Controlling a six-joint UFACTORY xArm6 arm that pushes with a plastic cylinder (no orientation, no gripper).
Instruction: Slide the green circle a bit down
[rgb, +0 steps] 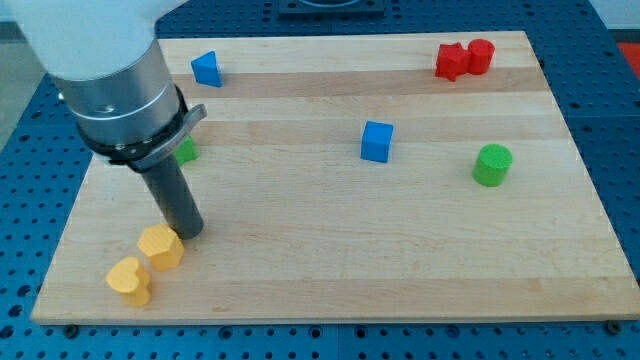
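You see my tip (190, 234) resting at the board's lower left, just beside the yellow hexagon block (160, 247), with the yellow heart block (129, 281) below that. There is no claw to report, only the rod. The green circle (491, 165) sits far off at the view's right, well apart from my tip, right of the blue cube (376, 141).

My tip (191, 233) touches the yellow hexagon (160, 247), far from the green circle (492, 165).
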